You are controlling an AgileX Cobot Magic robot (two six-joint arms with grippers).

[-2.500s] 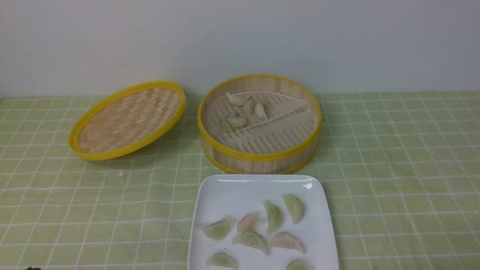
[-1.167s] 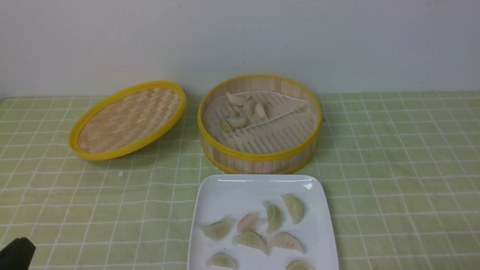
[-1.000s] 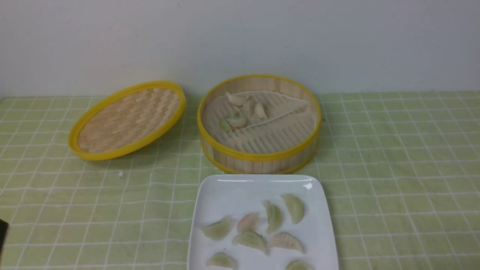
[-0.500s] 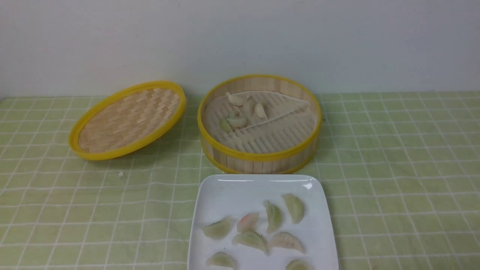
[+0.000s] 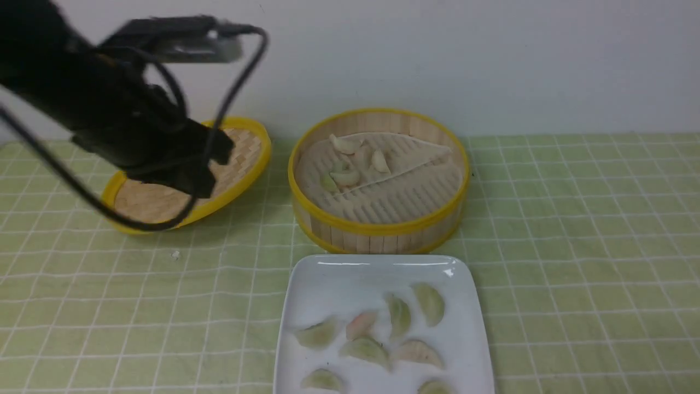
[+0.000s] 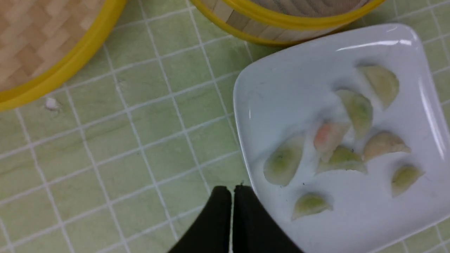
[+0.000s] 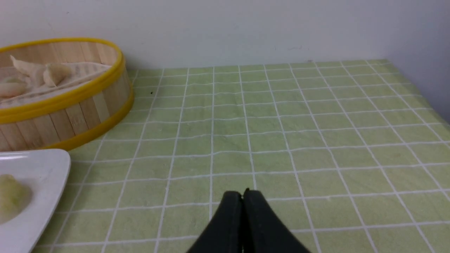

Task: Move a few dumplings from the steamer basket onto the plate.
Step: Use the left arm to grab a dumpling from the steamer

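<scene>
Black left arm (image 5: pixel 109 109) just swung into your front view, blurry, up over the lid (image 5: pixel 243 164). Half a second ago it wasn't there at all. Nothing else moved: a few dumplings (image 5: pixel 350 164) sit at the back of the steamer basket (image 5: pixel 377 227), with more already on the plate (image 5: pixel 328 284). Left gripper (image 6: pixel 232 191) is pinched closed and empty, and so is the right gripper (image 7: pixel 242 195). My guess is you're going in for another pick, so spread those fingers first.
</scene>
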